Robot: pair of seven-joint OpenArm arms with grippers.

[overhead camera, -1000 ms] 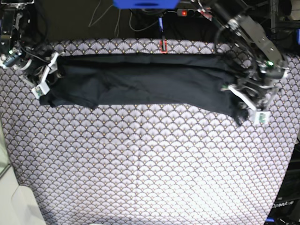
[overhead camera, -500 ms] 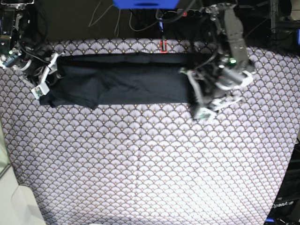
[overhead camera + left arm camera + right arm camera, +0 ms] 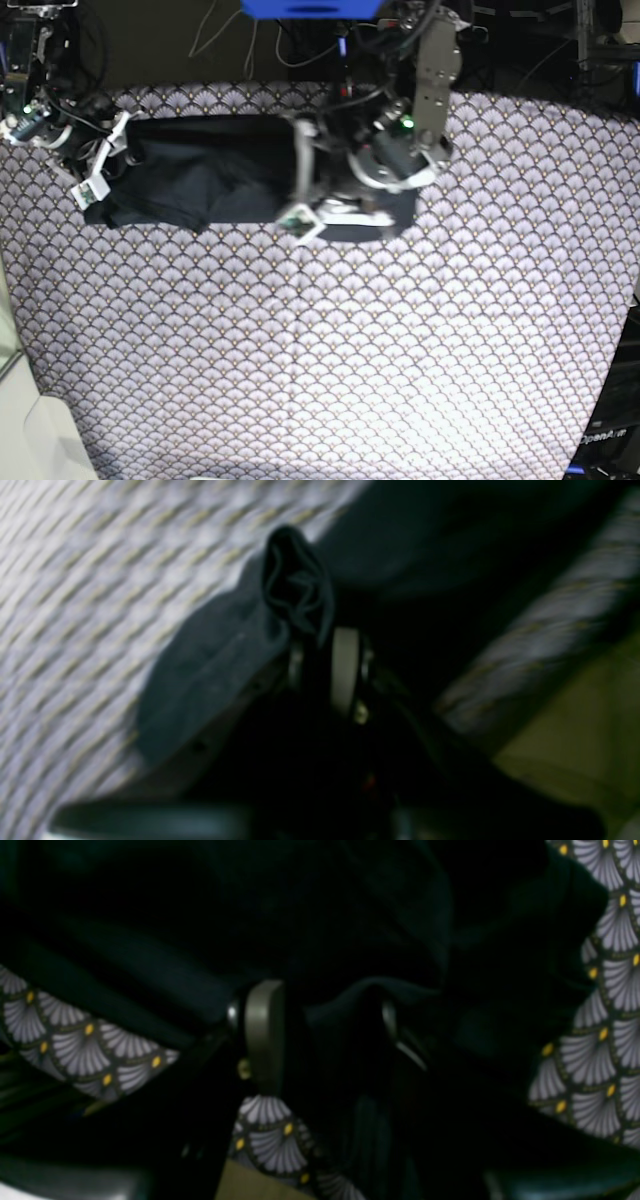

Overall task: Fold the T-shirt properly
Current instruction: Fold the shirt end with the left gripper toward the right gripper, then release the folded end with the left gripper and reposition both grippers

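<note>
T-shirt point(image 3: 210, 175) is stretched across upper desk point(image 3: 330, 350). Cloth is pinched by left gripper point(image 3: 300, 185) fingers at upper centre; right gripper point(image 3: 100, 165) fingers spread around hem, upper left.

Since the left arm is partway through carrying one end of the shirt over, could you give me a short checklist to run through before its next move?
1. Left gripper shut on the T-shirt: ok; fabric bunches between its fingers.
2. Right gripper shut on the other end: cannot tell; its fingers stand apart, with dark cloth between them.
3. Carried edge lined up with the lower layer: cannot tell; the arm hides it.
4. Lower layer flat: not ok; creases show.
5. Tablecloth flat: ok.
</note>
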